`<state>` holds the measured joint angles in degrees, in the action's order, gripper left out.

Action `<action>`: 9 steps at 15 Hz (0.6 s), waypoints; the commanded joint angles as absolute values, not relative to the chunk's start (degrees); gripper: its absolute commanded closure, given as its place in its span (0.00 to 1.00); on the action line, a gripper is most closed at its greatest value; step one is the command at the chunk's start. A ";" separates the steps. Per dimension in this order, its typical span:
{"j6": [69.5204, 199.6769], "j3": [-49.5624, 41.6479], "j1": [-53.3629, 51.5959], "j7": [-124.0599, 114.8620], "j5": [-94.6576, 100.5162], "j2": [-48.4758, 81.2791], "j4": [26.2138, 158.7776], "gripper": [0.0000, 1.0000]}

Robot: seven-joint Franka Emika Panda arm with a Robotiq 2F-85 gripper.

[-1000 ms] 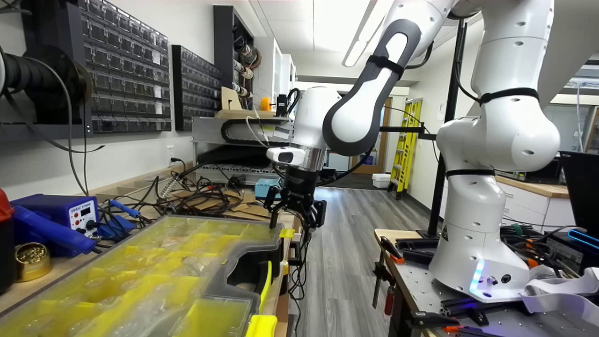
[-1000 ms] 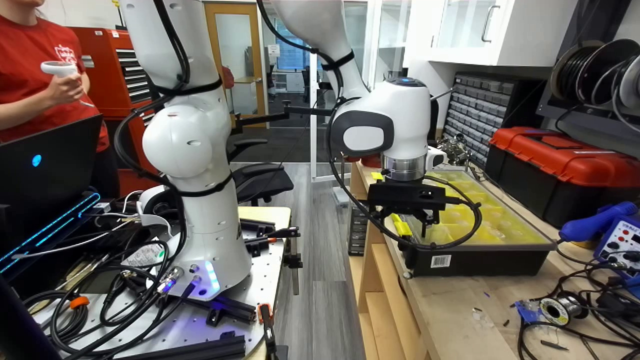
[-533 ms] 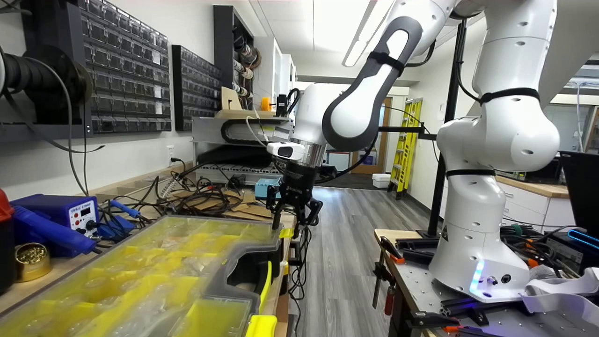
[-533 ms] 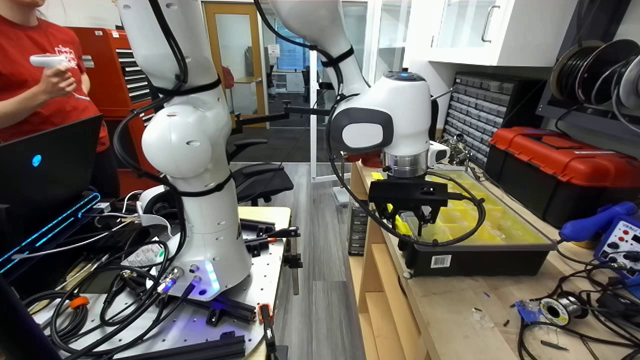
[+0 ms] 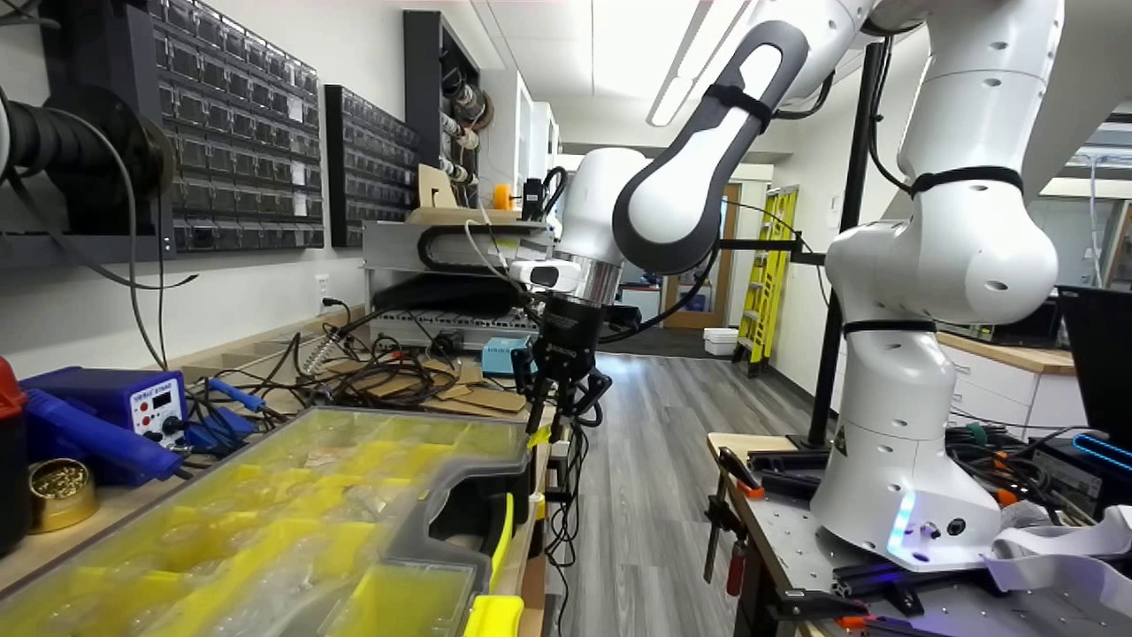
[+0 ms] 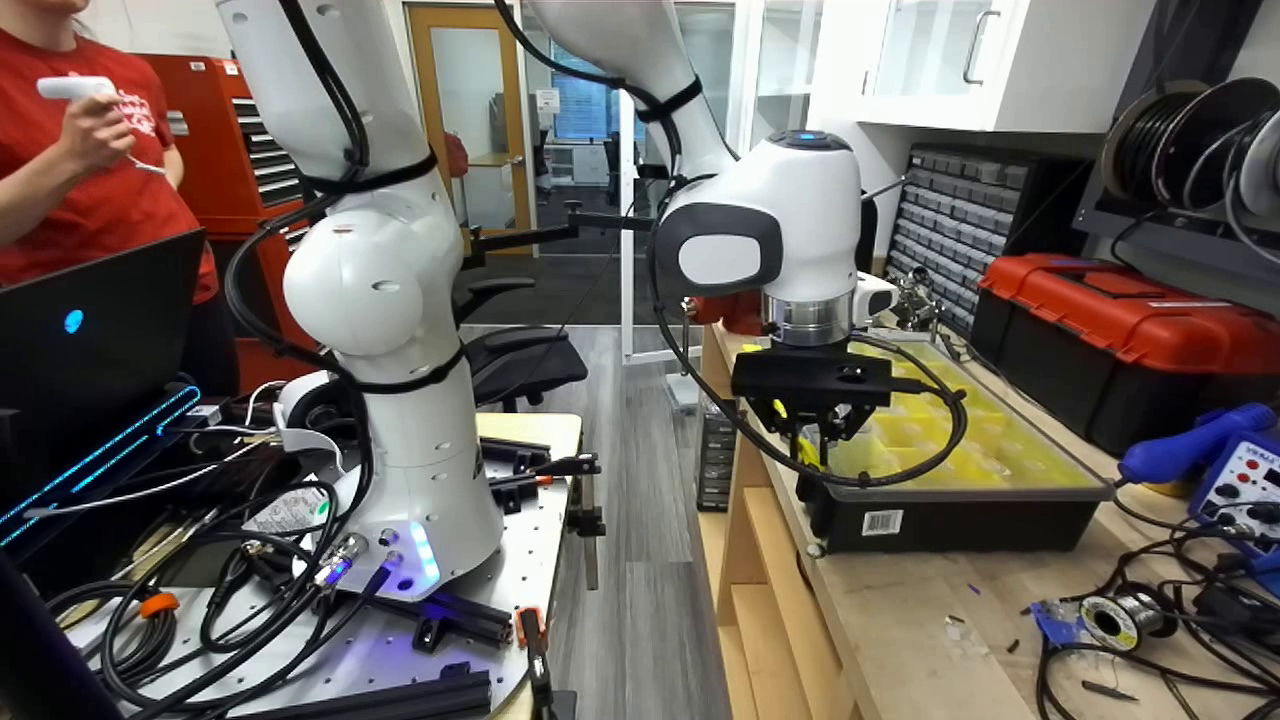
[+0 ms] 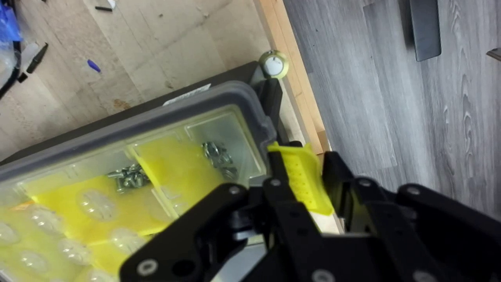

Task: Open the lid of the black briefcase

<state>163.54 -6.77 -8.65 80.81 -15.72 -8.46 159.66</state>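
Lid (image 5: 283, 518) sits closed on the black briefcase (image 6: 960, 522), jaws narrowly astride its right-edge yellow latch (image 7: 303, 178) in the wrist view, grip too close to call, lifting to come!

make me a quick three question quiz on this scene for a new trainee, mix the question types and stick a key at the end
1. What does the gripper straddle in the wrist view?
2. True or false: the clear lid lies closed on the black briefcase.
3. Which colours does the toolbox on the bench show? a) blue and white b) red and black c) green and grey

Key
1. A yellow latch
2. True
3. b
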 commanded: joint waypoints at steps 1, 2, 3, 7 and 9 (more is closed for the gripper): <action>164.19 -7.70 -7.16 80.99 -14.95 -11.44 159.70 0.93; 164.04 -7.80 -7.03 80.89 -14.66 -11.94 159.71 0.95; 163.81 -7.95 -7.06 81.05 -14.68 -12.33 159.74 0.93; 163.36 -7.96 -6.55 80.28 -12.96 -14.32 159.89 0.95; 163.29 -7.84 -5.93 79.58 -11.43 -15.79 159.97 0.94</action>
<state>161.87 -7.05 -8.23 80.81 -14.39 -11.63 159.98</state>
